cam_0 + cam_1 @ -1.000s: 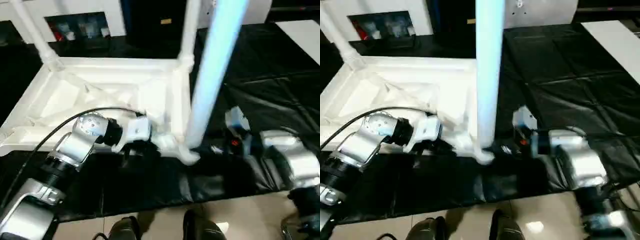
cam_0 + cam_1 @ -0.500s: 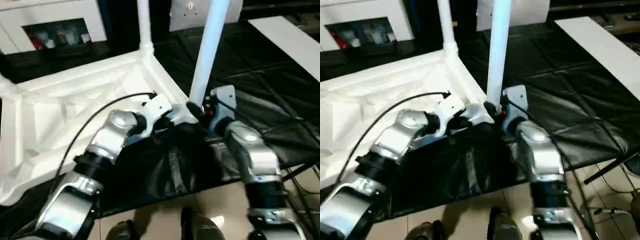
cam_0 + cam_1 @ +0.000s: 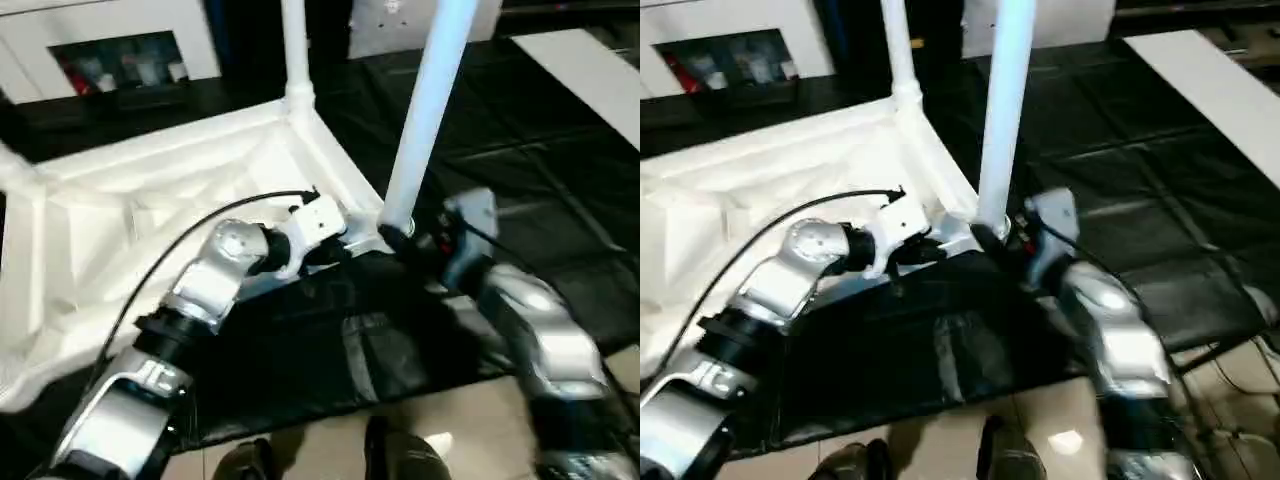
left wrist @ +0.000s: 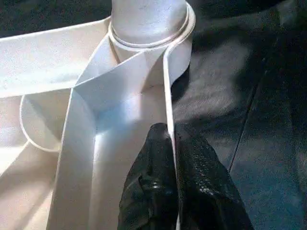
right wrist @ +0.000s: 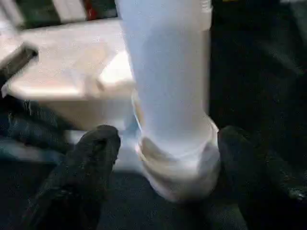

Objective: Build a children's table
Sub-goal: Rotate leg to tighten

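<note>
Your left gripper (image 4: 173, 158) pinched the rim of the table top (image 3: 150, 190); your right gripper (image 5: 165, 158) stood spread around the near leg (image 3: 425, 110), not touching. Upside down on the sheet (image 3: 540, 150), the plastic looked light, stiff, slick; grip low by the socket (image 4: 180, 28).

Silver, rounded forearm (image 3: 205, 285) at centre left, trailed by a thin black cable (image 3: 170, 240). Black, textured fingertips (image 4: 158, 191); white wrist block (image 3: 318, 222) with dark joint rings.
</note>
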Motion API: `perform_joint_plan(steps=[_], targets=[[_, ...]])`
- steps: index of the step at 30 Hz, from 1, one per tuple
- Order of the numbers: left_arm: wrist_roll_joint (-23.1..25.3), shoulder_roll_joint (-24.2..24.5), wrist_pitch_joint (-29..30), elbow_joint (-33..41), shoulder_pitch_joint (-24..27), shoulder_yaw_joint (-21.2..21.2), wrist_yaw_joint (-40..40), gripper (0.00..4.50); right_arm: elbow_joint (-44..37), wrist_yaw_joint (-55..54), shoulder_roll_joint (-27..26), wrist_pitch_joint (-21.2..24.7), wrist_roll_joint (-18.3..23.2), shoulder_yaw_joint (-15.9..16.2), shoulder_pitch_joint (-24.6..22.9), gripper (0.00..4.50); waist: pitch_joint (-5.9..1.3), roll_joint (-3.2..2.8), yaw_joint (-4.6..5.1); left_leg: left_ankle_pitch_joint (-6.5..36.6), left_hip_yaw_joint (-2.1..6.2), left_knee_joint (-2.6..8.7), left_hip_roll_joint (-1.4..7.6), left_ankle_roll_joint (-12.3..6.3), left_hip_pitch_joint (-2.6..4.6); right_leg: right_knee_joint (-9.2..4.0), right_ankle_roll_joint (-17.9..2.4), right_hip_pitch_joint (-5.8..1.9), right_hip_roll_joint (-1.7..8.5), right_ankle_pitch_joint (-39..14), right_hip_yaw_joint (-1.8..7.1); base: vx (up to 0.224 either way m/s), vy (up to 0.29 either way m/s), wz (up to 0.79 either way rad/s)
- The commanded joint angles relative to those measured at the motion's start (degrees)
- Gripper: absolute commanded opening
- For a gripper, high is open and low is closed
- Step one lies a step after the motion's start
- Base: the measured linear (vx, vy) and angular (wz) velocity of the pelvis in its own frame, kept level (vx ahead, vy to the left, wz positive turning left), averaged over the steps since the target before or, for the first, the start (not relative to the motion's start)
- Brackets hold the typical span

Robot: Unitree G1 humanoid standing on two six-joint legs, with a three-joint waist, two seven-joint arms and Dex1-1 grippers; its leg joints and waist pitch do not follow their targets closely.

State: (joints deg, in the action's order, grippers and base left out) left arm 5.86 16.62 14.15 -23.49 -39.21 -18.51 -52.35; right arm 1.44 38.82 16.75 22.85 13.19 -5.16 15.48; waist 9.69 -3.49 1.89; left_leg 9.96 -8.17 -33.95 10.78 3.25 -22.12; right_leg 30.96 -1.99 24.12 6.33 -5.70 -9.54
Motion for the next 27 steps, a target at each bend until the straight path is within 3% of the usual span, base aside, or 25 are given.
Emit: perform_joint_plan(steps=[1, 3, 5, 8, 10, 11, 12, 14, 15, 16, 18, 21, 23, 24, 25, 27], targets=[[0.51, 1.54, -1.50, -0.25, -0.40, 0.05, -0.32, 0.00, -2.96, 3.44, 2.46, 0.16, 2.39, -3.41, -1.62, 3.88, -6.21, 0.94, -0.47, 9.73, -0.05, 2.97, 1.20, -8.69, -0.07, -3.18, -8.66, -4.68, 2.55, -19.68, 3.38, 0.000, 0.000, 0.00], [0.42, 1.69, -1.66, -0.35, -0.43, 0.06, -0.32, 0.00, -3.50, 4.09, 3.26, 0.63, 2.96, -4.15, -2.25, 4.07, -6.09, 0.82, -1.09, 9.43, -0.03, 3.05, 1.30, -8.41, -0.10, -3.29, -7.98, -4.74, 2.47, -21.86, 3.18, 0.000, 0.000, 0.00], [-0.03, 2.21, -2.63, 0.28, 0.08, -0.17, -1.78, 0.00, -6.39, 5.61, 6.32, 2.21, 5.04, -7.04, -5.06, 4.28, -5.70, 0.76, -1.17, 11.17, -0.13, 3.11, 1.13, -7.44, 0.22, -4.19, -6.35, -4.57, 2.29, -25.95, 3.03, 0.000, 0.000, 0.00], [-0.32, 2.55, -3.54, 0.70, 0.63, -0.25, -2.47, 0.00, -10.64, 6.75, 7.41, 6.20, 10.60, -9.83, -7.06, 4.47, -5.63, 0.58, -1.18, 12.27, 0.12, 3.24, 1.21, -7.02, 0.31, -4.42, -5.46, -4.42, 2.15, -27.76, 2.82, 0.000, 0.000, 0.00], [-0.31, 2.59, -3.68, 0.71, 0.68, -0.26, -2.46, 0.00, -10.99, 6.83, 7.45, 6.62, 11.15, -9.98, -7.21, 4.47, -5.66, 0.68, -1.09, 12.91, 0.19, 3.24, 1.06, -6.78, 0.20, -4.52, -4.92, -4.50, 2.10, -28.83, 2.62, 0.000, 0.000, 0.00], [-0.48, 2.57, -5.16, 0.83, 1.04, -0.12, -1.93, 0.00, -14.52, 8.28, 8.41, 6.65, 11.96, -8.60, -9.42, 4.47, -5.63, 0.28, -1.08, 13.48, 0.19, 3.20, 0.98, -6.03, 0.49, -4.94, -4.08, -4.22, 2.06, -30.55, 2.49, 0.000, 0.000, 0.00], [-1.12, 1.91, -5.88, 1.11, 1.27, 0.68, -0.80, 0.00, -17.73, 9.31, 8.72, 7.28, 12.75, -6.92, -11.17, 4.47, -5.91, 0.31, -1.30, 12.76, 0.05, 3.17, 1.06, -6.30, 0.73, -4.90, -4.27, -4.17, 2.03, -28.93, 2.80, 0.000, 0.000, 0.00], [-2.15, 1.29, -5.53, 1.84, 1.46, 1.52, -0.51, 0.00, -19.61, 9.83, 8.39, 7.62, 13.57, -5.77, -11.83, 4.47, -5.92, 0.34, -1.28, 12.64, 0.24, 3.40, 1.30, -6.94, 0.28, -4.48, -5.02, -4.35, 1.89, -27.26, 2.69, 0.000, 0.000, 0.00], [-3.51, 0.86, -4.41, 2.89, 1.76, 2.39, -0.94, 0.00, -20.91, 9.84, 7.88, 7.74, 14.44, -5.14, -12.01, 4.47, -6.23, 0.07, -1.22, 12.40, 0.25, 3.24, 1.30, -6.80, 0.39, -4.48, -5.23, -4.38, 2.03, -26.71, 2.71, 0.000, 0.000, 0.00], [-5.17, 0.37, -3.04, 4.15, 2.07, 3.57, -1.13, 0.27, -22.16, 9.13, 7.00, 8.26, 15.50, -4.82, -11.79, 4.49, -6.11, 0.05, -1.23, 12.31, 0.27, 3.26, 1.27, -6.81, 0.29, -4.40, -5.43, -4.34, 2.05, -26.52, 2.73, 0.000, 0.000, 0.00], [-7.77, -0.32, -0.45, 6.85, 2.76, 6.27, 0.04, 0.27, -24.00, 7.57, 4.83, 8.38, 16.95, -4.01, -10.48, 4.49, -6.35, -0.55, -1.33, 12.15, 0.30, 3.24, 1.32, -6.64, 0.42, -4.29, -5.98, -4.26, 2.06, -25.99, 2.80, 0.000, 0.000, 0.00], [-8.65, 0.21, 1.49, 9.31, 3.87, 7.63, 0.78, 0.63, -25.38, 6.16, 3.16, 8.95, 17.68, -2.74, -8.72, 4.50, -6.21, -0.43, -1.41, 12.61, 0.35, 3.45, 1.58, -6.18, 0.49, -4.09, -6.66, -4.18, 1.98, -25.25, 2.85, 0.000, 0.000, 0.00], [-8.17, 2.24, 3.74, 12.69, 6.38, 8.10, 1.23, 0.79, -26.39, 4.34, 1.26, 8.98, 18.51, -1.07, -6.34, 4.50, -5.91, -0.47, -1.36, 13.88, 0.29, 3.54, 1.40, -5.56, 0.68, -4.13, -5.64, -3.99, 2.02, -27.61, 2.90, 0.000, 0.000, 0.00], [-8.31, 3.09, 4.49, 14.12, 7.42, 8.26, 0.99, 0.93, -26.50, 3.53, 0.47, 9.11, 18.60, -0.66, -5.32, 4.50, -5.41, -0.25, -1.08, 15.01, 0.21, 3.65, 1.02, -5.16, 0.48, -4.59, -3.92, -3.94, 1.87, -30.85, 2.67, 0.000, 0.000, 0.00], [-8.54, 3.88, 5.25, 15.57, 8.44, 8.48, 0.66, 1.03, -26.44, 2.93, -0.28, 9.10, 18.56, -0.29, -4.33, 4.50, -5.55, -0.43, -1.10, 15.32, 0.20, 3.51, 0.91, -4.73, 0.70, -4.71, -3.24, -3.87, 1.98, -32.25, 2.65, 0.000, 0.000, 0.00], [-9.41, 5.88, 8.36, 20.74, 11.89, 9.86, -0.22, 1.13, -25.31, 1.76, -2.50, 8.03, 17.95, 0.96, -1.39, 4.50, -5.63, -0.94, -0.51, 15.25, 0.55, 3.62, 1.05, -3.72, 0.41, -4.71, -1.96, -3.96, 2.25, -33.73, 2.55, 0.000, 0.000, 0.00]])
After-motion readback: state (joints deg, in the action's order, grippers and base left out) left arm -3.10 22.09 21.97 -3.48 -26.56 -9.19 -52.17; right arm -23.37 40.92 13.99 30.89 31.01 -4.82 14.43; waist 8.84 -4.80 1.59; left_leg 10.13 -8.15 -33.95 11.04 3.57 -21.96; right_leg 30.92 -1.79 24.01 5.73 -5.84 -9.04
